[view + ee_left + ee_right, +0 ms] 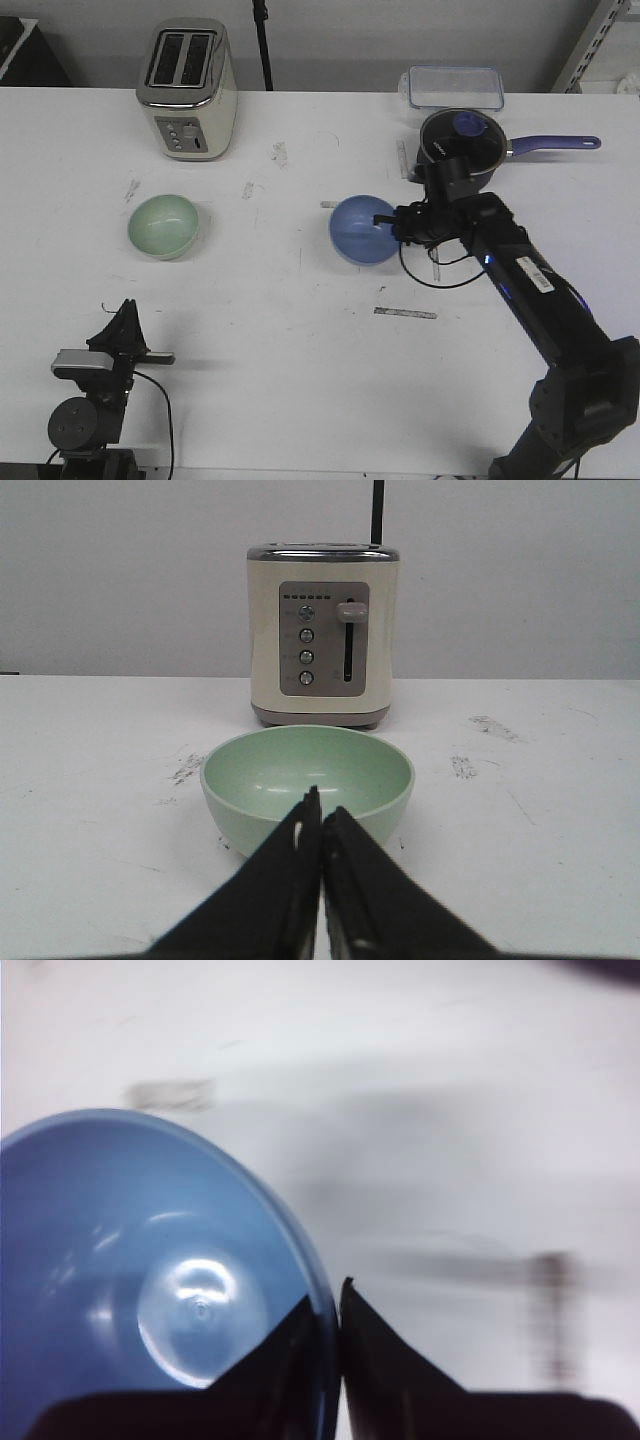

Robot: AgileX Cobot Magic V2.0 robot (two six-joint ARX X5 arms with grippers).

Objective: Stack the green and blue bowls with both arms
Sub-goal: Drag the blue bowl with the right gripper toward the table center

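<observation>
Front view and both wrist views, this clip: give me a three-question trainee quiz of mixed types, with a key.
1. True or false: the green bowl is already stacked inside the blue bowl.
2. Multiple choice: the right gripper is
A. hanging open above the toaster
B. closed on the blue bowl's rim
C. holding the saucepan handle
3. Fill in: in the left wrist view, the left gripper points at the green bowl, and behind that bowl stands the ____.

Key
1. False: the green bowl sits on the table, and the right gripper holds the blue one up apart from it.
2. B: one finger inside the rim, one outside.
3. Toaster.
</observation>
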